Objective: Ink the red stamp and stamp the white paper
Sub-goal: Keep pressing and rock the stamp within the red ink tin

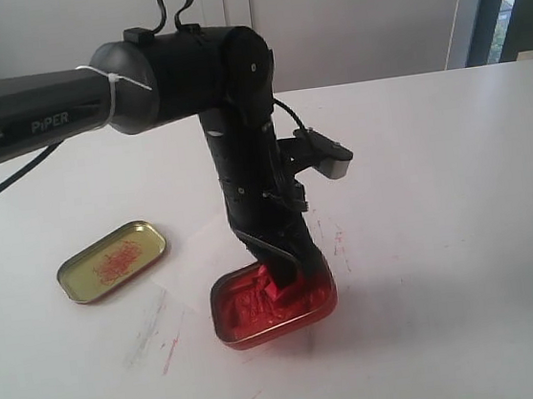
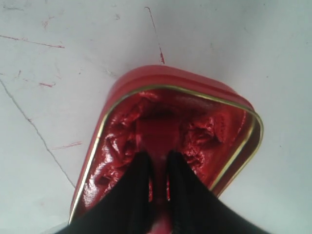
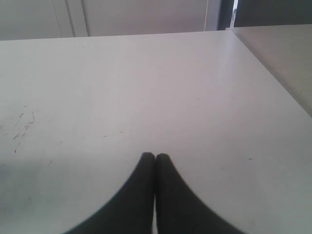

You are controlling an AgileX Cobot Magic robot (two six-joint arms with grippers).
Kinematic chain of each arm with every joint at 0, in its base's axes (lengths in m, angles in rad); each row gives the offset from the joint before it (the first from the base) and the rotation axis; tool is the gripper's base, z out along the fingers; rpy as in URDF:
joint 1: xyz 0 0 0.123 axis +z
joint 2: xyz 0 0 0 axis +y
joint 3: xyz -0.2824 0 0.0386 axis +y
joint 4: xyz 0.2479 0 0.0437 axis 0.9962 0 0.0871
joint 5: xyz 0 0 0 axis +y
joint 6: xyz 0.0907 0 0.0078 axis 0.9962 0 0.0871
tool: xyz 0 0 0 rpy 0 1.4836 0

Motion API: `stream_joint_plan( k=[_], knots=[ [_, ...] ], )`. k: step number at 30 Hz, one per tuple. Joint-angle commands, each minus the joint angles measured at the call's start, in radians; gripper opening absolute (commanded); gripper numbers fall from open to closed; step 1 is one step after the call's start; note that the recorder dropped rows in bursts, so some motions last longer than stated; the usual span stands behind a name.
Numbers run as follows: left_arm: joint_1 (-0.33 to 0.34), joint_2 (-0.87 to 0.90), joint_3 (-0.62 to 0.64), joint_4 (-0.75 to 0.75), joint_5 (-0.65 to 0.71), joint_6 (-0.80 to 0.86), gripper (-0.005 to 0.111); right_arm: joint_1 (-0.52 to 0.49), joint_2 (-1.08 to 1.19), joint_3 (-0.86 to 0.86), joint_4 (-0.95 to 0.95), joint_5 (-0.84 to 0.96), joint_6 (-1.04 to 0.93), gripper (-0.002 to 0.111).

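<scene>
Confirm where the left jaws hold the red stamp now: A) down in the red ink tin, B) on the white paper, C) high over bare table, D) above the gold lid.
A: the left wrist view shows the red stamp between the closed left jaws, its base in the paste of the red ink tin.

The stamp point(image 2: 158, 134) is red, the fingers point(image 2: 127, 195) black, the gold-rimmed tin point(image 2: 161, 75) and its glossy paste point(image 2: 114, 151) red.

The black arm point(image 1: 45, 114) reaches in from the left and bends down, its left gripper point(image 1: 286, 276) dipped into the red ink tin point(image 1: 263, 336). A shallow gold lid point(image 1: 85, 284), smeared red, lies apart to its left on the white table point(image 1: 444, 237).
</scene>
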Motion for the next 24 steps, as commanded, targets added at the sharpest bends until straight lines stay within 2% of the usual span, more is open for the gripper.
stream_joint_plan(
  k=[1,24],
  knots=[
    [-0.004,-0.014,-0.008,-0.008,0.028,-0.008,0.000,-0.001,-0.004,0.005,0.000,-0.013,0.002,0.000],
    [-0.004,0.027,-0.008,0.049,0.040,-0.010,0.000,-0.001,-0.004,0.005,0.000,-0.013,0.002,0.000]
  ],
)
